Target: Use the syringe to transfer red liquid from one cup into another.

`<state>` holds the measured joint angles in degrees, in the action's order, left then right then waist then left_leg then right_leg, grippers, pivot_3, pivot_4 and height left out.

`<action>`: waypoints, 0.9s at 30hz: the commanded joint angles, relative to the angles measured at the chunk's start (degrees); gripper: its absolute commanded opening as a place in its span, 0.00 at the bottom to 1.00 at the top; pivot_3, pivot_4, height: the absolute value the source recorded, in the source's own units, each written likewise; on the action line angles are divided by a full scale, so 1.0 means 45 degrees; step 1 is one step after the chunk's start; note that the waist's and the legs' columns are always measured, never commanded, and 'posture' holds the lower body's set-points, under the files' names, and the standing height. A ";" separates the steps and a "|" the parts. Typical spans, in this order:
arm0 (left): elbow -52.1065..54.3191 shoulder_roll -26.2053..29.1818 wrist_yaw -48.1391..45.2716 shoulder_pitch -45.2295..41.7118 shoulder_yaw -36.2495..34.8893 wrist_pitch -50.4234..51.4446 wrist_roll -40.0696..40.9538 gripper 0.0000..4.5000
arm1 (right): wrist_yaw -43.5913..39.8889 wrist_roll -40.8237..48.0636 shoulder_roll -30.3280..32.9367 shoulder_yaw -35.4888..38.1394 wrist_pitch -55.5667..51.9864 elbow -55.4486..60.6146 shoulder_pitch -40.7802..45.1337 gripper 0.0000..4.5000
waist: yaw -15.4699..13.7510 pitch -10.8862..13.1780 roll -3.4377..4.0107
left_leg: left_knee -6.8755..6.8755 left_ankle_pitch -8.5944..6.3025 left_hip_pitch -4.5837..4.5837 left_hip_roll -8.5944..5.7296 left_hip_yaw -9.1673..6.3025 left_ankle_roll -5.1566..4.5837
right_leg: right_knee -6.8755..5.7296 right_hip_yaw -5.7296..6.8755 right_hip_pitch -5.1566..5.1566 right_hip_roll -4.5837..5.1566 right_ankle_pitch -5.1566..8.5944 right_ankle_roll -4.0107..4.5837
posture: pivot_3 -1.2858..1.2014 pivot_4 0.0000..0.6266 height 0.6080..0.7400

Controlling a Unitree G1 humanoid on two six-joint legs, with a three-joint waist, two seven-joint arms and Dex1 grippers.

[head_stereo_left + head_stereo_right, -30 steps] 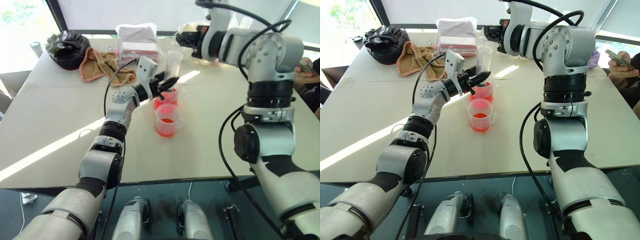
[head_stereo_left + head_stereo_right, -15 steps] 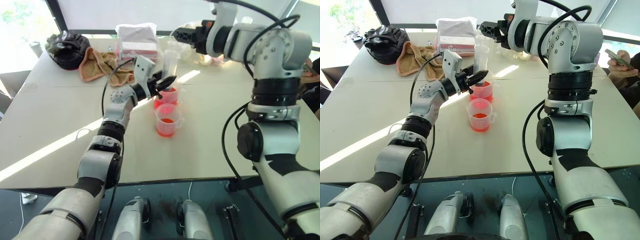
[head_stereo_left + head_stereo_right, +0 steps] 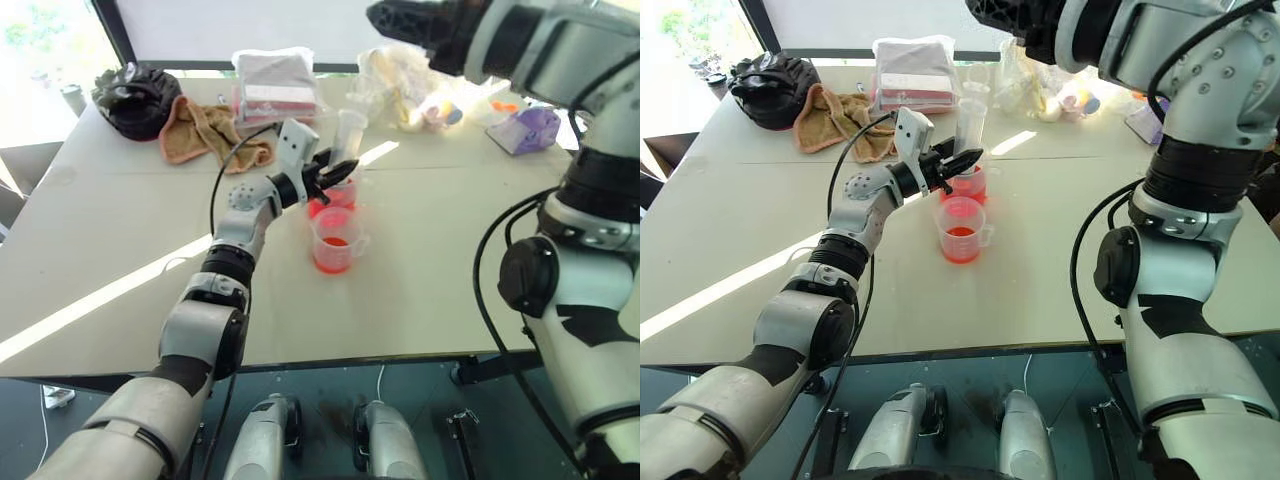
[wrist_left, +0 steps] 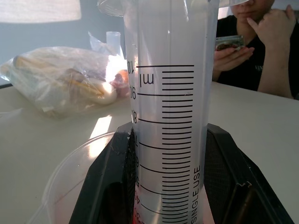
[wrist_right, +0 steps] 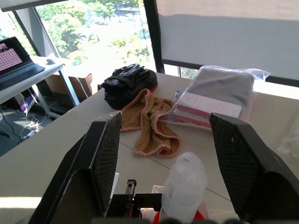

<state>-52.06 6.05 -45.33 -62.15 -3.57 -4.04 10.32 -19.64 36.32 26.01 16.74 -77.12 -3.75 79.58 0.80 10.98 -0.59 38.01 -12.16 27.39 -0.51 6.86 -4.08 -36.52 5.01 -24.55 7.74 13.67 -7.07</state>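
My left end effector (image 3: pixel 962 160) is clamped on the syringe (image 3: pixel 968 125) barrel, low down, holding it upright with the tip down in the far cup (image 3: pixel 968 184). That cup sits around mid-bench, a bit toward the far edge. The near cup (image 3: pixel 960 231) sits just beside it on the side toward my edge, with red liquid (image 3: pixel 959 243) in the bottom. The left wrist view shows both fingers (image 4: pixel 108 182) hard against the barrel, with the printed scale between them.

My right end effector (image 5: pixel 163 154) is wide open and holds nothing. It's up high, well above the plunger top (image 5: pixel 184 179), which shows between its jaws from above.

Risks from here:
- The plunger is unattended. To draw or dispense, the right has to come down on a small white top. An off-centre approach would push the syringe sideways, and my left grip is the only thing resisting that.
- Side load on the syringe levers against the far cup rim. The cup is light plastic, so it tips and spills red across the bench.
- The cups are nearly touching. Knock one and the other probably goes too.
- The grip is on smooth, round plastic. A downward push on the plunger could slide the barrel through my fingers and jam the tip into the cup floor.
- If I lift before the tip is clear or while it's still dripping, it leaves a trail between the cups.
- I can't tell from here how much liquid is in the barrel.
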 commanded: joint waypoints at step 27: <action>0.8747 0.0425 0.0074 0.1828 -0.0353 0.3785 0.3264 0.30 | -0.0076 0.1271 0.0370 0.0645 -0.0260 0.1630 -0.1204 0.68 | -0.0041 0.0002 0.0002 | -0.0015 0.0021 0.0022 0.0003 0.0025 -0.0043 | 0.0044 0.0003 0.0006 -0.0022 -0.0005 0.0001 | 0.52 0.24 1.00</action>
<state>-16.95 7.75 -44.60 -53.90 -5.73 11.31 23.10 -19.11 41.20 26.11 18.37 -79.51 2.48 73.74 0.62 10.99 -0.58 37.94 -12.06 27.49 -0.50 6.98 -4.27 -36.32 5.02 -24.52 7.63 13.64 -7.07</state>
